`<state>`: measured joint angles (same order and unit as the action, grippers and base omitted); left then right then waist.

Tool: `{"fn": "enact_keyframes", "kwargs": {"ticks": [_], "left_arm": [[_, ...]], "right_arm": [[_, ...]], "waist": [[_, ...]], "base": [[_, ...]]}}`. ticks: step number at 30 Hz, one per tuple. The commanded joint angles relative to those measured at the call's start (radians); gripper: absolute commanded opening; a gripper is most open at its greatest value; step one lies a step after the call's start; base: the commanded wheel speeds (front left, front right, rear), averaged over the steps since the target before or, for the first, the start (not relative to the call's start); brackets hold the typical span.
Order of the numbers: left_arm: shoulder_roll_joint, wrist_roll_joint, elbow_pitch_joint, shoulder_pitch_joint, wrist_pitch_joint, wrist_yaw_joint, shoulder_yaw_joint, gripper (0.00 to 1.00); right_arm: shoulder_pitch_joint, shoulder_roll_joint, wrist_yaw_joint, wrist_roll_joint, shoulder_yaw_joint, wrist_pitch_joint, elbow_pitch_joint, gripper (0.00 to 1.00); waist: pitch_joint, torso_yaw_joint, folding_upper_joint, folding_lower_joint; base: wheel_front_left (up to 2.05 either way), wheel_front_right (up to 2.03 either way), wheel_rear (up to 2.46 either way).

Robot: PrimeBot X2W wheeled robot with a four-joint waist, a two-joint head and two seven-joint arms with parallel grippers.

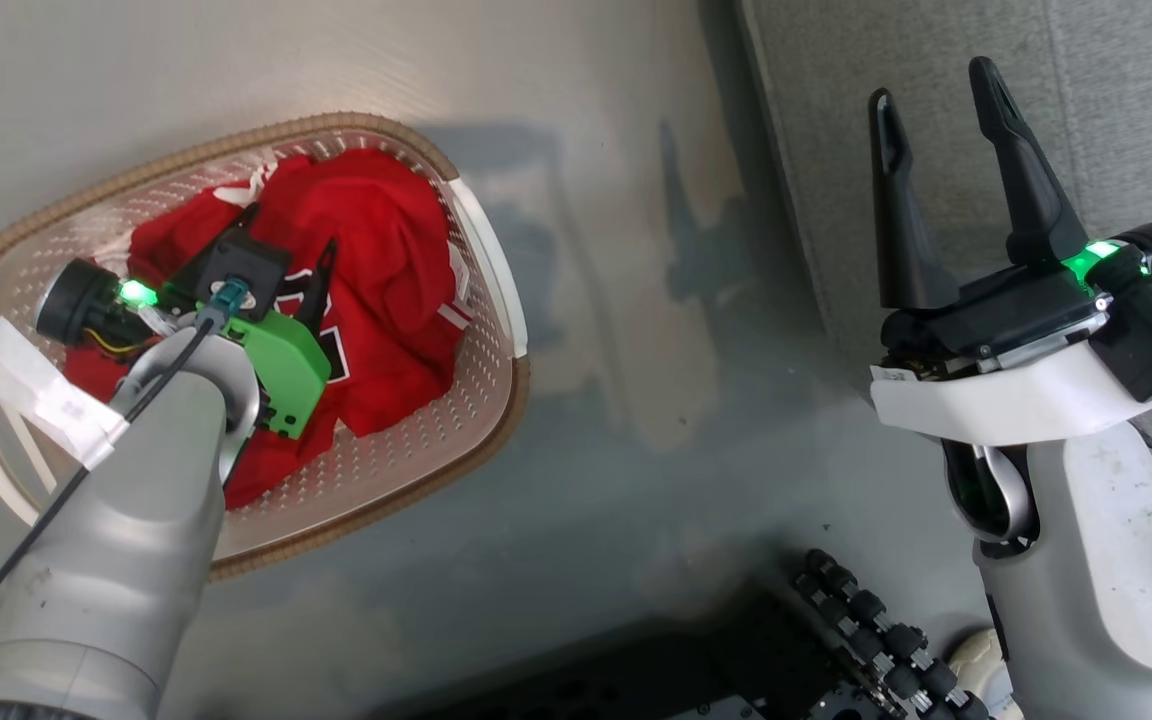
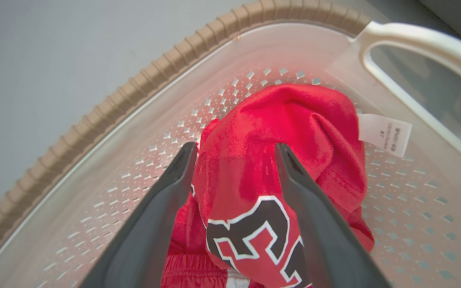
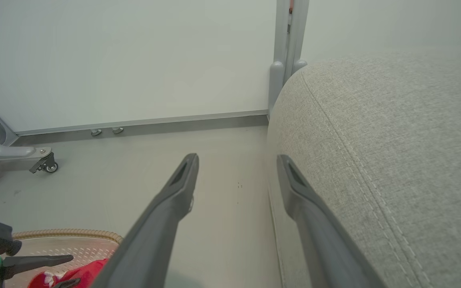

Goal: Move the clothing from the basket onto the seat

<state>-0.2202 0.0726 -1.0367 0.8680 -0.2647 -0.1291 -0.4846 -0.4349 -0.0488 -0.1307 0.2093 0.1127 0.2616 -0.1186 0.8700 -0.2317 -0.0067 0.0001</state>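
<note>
Your left end effector (image 1: 286, 250) is down inside the small cream plastic basket (image 1: 356, 125), which has little holes and a brown woven-look rim. Its two long dark fingers (image 2: 162, 208) are spread apart, not pressed together. A bump of the red sports clothing with white trim (image 2: 294, 120) sits in the gap between them. You can see part of a big black number with a white edge on the cloth, low between the fingers. A small white tag (image 2: 384, 134) sticks out of the red pile near the basket's white handle (image 2: 414, 36).

All the clothing lies bunched up in the basket. The basket stands on the smooth grey floor (image 1: 616, 300).

Your right end effector (image 1: 933, 85) is up in the air, well apart from the basket. Its fingers are spread wide and hold nothing. It is just beside the rounded edge of the large grey fabric seat with a stitched seam (image 3: 394, 140). A strip of floor lies between the basket and the seat.
</note>
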Motion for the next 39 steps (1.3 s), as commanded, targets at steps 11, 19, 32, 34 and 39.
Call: {"fn": "enact_keyframes", "kwargs": {"ticks": [11,19,32,34,39], "left_arm": [[0.017,0.033,-0.16,0.146,0.007,-0.002,-0.072,1.0],[0.056,0.078,-0.218,0.184,0.031,-0.001,-0.161,0.05],[0.069,0.178,-0.187,0.187,0.002,-0.001,-0.269,0.0],[0.072,0.192,-0.168,0.18,-0.002,-0.001,-0.283,0.0],[0.063,0.216,-0.07,0.139,-0.001,-0.001,-0.299,0.0]], "right_arm": [[-0.007,-0.002,0.0,-0.008,-0.011,0.004,-0.024,1.0],[-0.001,-0.002,0.0,-0.01,-0.013,0.004,-0.028,1.0],[-0.008,-0.002,0.0,-0.007,-0.012,0.004,-0.003,1.0],[-0.008,-0.002,0.0,-0.012,-0.01,0.004,0.004,1.0],[-0.006,-0.002,0.0,-0.023,-0.006,0.004,0.025,1.0]], "waist": [[0.122,0.014,0.0067,-0.0001],[0.14,0.026,0.0067,-0.0001],[0.07,0.048,0.0067,-0.0001],[0.048,0.058,0.0067,-0.0001],[-0.025,0.086,0.0067,-0.0001]], "base": [[0.0,0.0,0.0],[0.0,0.0,0.0],[0.0,0.0,0.0],[0.0,0.0,0.0],[0.0,0.0,0.0]]}}
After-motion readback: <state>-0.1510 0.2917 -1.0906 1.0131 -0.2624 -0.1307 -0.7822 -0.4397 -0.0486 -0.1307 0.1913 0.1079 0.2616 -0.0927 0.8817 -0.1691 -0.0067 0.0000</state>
